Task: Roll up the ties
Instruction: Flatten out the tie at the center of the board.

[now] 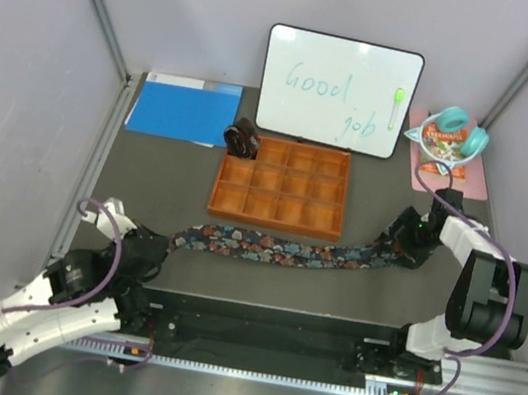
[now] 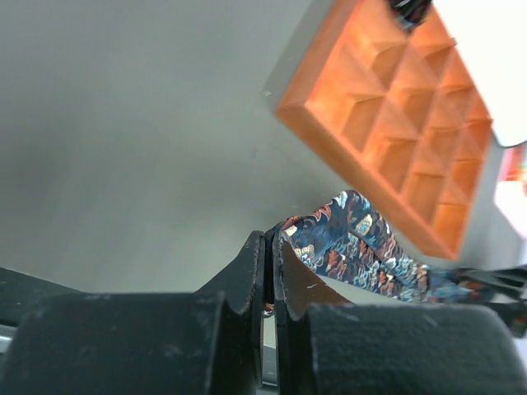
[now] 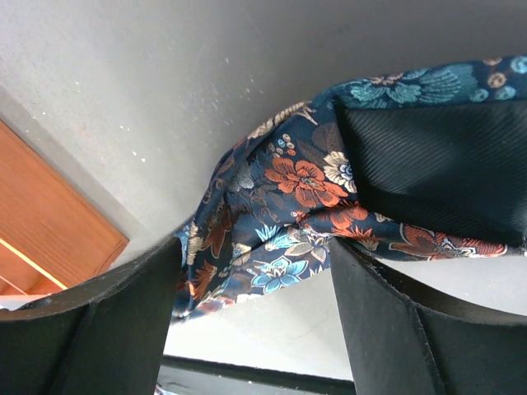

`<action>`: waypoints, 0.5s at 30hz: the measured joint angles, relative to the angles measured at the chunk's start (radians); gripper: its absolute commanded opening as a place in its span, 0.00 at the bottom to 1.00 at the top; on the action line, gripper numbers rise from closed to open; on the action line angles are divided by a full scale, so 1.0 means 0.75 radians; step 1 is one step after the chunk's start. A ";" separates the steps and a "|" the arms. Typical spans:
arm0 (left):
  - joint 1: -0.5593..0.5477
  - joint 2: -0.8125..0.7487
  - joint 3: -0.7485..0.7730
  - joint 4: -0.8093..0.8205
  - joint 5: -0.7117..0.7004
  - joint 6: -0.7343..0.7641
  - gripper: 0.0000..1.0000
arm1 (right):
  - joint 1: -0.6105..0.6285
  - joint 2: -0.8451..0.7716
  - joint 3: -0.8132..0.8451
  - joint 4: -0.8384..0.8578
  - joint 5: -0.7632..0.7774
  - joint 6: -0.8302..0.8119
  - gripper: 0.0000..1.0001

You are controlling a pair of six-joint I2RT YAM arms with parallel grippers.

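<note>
A navy floral tie (image 1: 276, 247) lies stretched left to right across the dark mat, in front of the orange tray (image 1: 275, 223). My left gripper (image 1: 163, 242) is shut on its narrow end; in the left wrist view the pads (image 2: 270, 239) pinch the fabric's tip and the tie (image 2: 362, 247) trails away to the right. My right gripper (image 1: 400, 246) is open around the wide end. Its jaws stand wide (image 3: 254, 247) with the bunched tie (image 3: 296, 181) touching both fingers, black lining showing. A dark brown tie coil (image 1: 242, 139) sits at the tray's back left corner.
The orange compartment tray (image 2: 428, 181) lies just behind the tie. A whiteboard (image 1: 339, 90) leans at the back, a blue folder (image 1: 183, 108) lies at the back left, and teal headphones (image 1: 450, 127) rest on a pink pad at the back right. A metal rail (image 1: 261, 334) runs along the front.
</note>
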 measured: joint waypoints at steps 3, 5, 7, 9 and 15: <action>0.000 0.044 -0.048 0.028 0.011 0.001 0.00 | 0.000 0.024 0.020 -0.009 -0.010 0.003 0.72; 0.000 0.077 -0.061 0.044 0.016 0.002 0.00 | 0.000 0.036 0.033 -0.014 -0.019 0.005 0.72; 0.000 0.100 -0.069 0.065 0.018 0.003 0.00 | 0.000 0.048 0.039 -0.015 -0.028 0.008 0.71; 0.000 0.103 -0.077 0.079 0.019 0.008 0.00 | 0.000 0.058 0.046 -0.014 -0.043 0.010 0.71; 0.000 0.101 -0.108 0.099 0.025 0.017 0.00 | 0.000 0.103 0.082 -0.003 -0.113 0.024 0.72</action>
